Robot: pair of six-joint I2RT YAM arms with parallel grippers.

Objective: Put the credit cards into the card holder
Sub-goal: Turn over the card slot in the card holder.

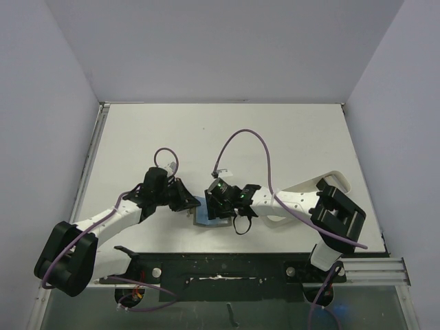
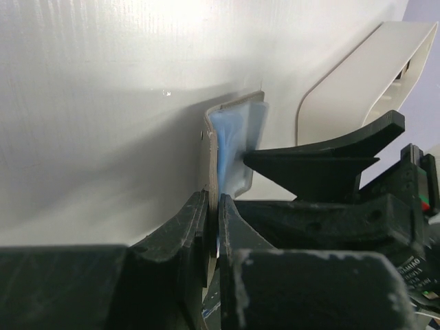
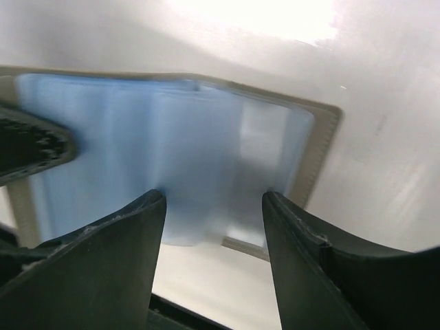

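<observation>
Most of the card holder [image 1: 205, 216] is hidden in the top view beneath both arms' black ends, and only a strip of its light blue lining shows. The close views are blurred, so whether any credit card sits in its pockets cannot be told. A white tray [image 2: 368, 93] lies to the right, largely covered by the right arm [image 1: 295, 201]. The left fingers [image 2: 194, 223] are clenched on the holder's grey-olive left edge. The right fingers [image 3: 120, 237] stand apart over the lining, tips at a pocket's edge, clasping nothing that shows. The holder lies open, lining up, on the white surface [image 1: 275, 137] close to its near edge, its long axis running roughly left to right.
</observation>
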